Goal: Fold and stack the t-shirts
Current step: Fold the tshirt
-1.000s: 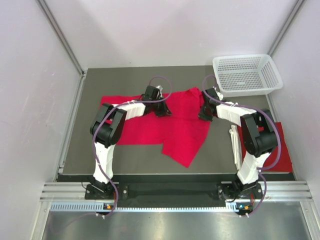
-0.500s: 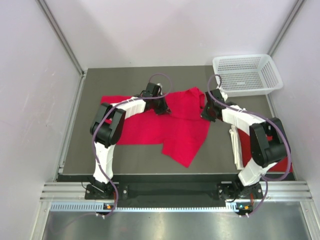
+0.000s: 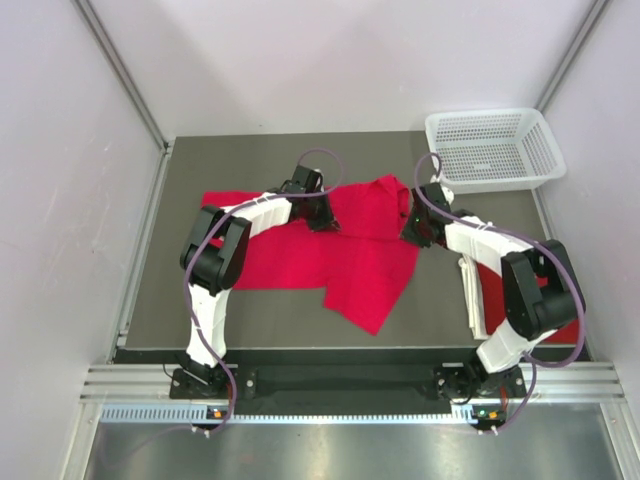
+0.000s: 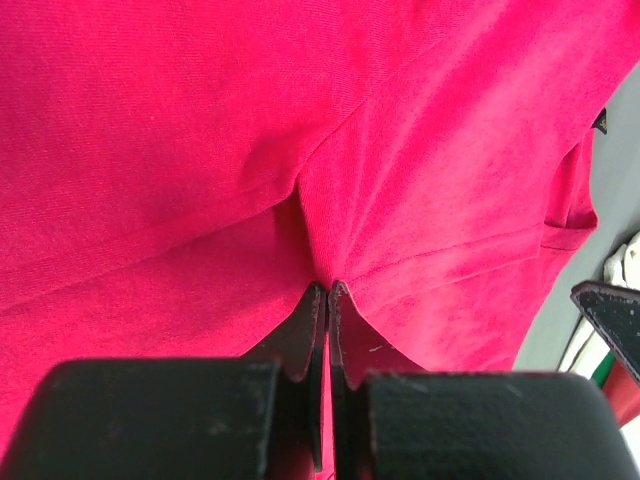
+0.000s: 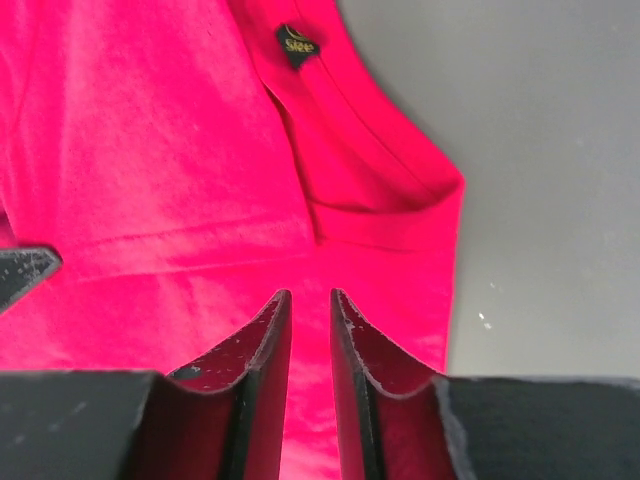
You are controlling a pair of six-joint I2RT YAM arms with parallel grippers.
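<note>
A bright red t-shirt (image 3: 330,260) lies spread and partly rumpled on the dark table; it fills the left wrist view (image 4: 200,150) and the right wrist view (image 5: 150,150). My left gripper (image 3: 320,215) is shut on a pinched fold of its cloth near the middle. My right gripper (image 3: 412,228) sits low over the shirt's right edge by the collar, jaws narrowly apart (image 5: 310,295), with flat cloth showing between them. The neck label (image 5: 295,42) shows ahead. A second red t-shirt (image 3: 573,324) lies at the right, mostly hidden under my right arm.
A white mesh basket (image 3: 490,150) stands at the far right corner. A white folded item (image 3: 470,290) lies beside the right arm. Bare grey table (image 5: 560,150) lies right of the collar. Walls close in the table on both sides.
My right arm has stretched out and its elbow swung right, while its gripper stayed at the shirt's right edge. My left gripper shifted slightly and still holds the cloth.
</note>
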